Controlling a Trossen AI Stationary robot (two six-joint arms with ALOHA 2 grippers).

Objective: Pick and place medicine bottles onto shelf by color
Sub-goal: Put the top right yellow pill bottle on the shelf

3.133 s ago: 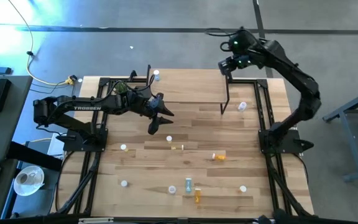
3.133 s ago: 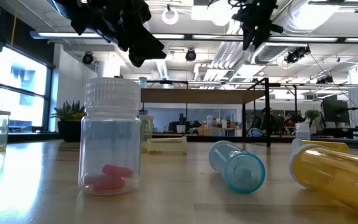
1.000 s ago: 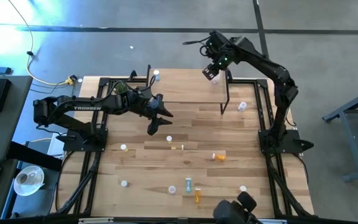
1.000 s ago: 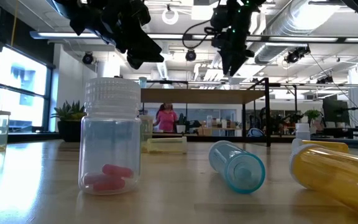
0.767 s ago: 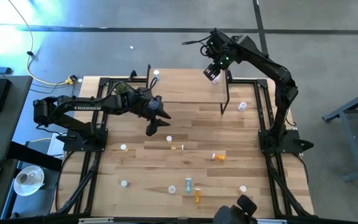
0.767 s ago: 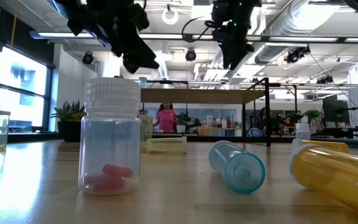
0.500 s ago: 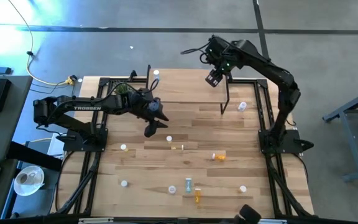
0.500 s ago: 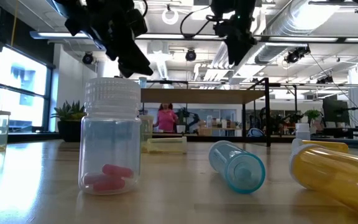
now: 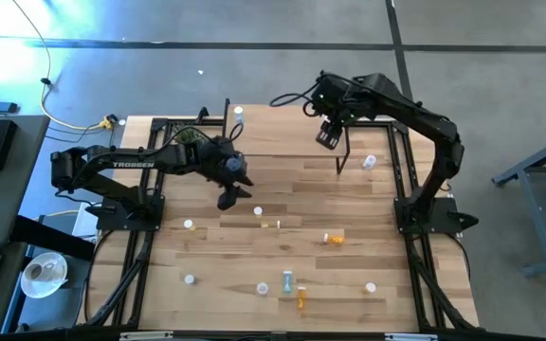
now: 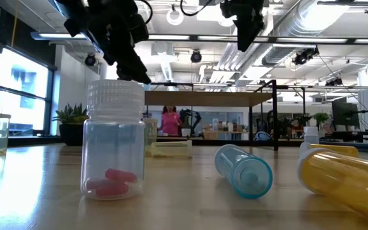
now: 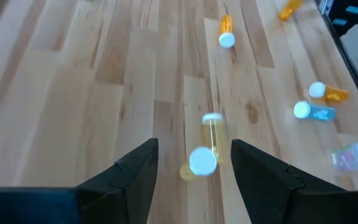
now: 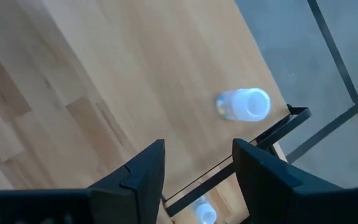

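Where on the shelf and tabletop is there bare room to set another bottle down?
The shelf is bare between the bottle at its left end and the right gripper. The tabletop is bare on its right-middle. Bottles crowd the front centre, around the blue bottle.

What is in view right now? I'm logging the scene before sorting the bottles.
medicine bottles: about twelve, white caps, blue, yellow, orange or clear; ten scattered on the table, two on the shelf
shelf: one, light wood, black legs, table's far edge
table: one, wooden slats
potted plant: one, green, far left
person: one, pink top, room behind
left gripper: open, above mid-table
right gripper: open, over the shelf's right end
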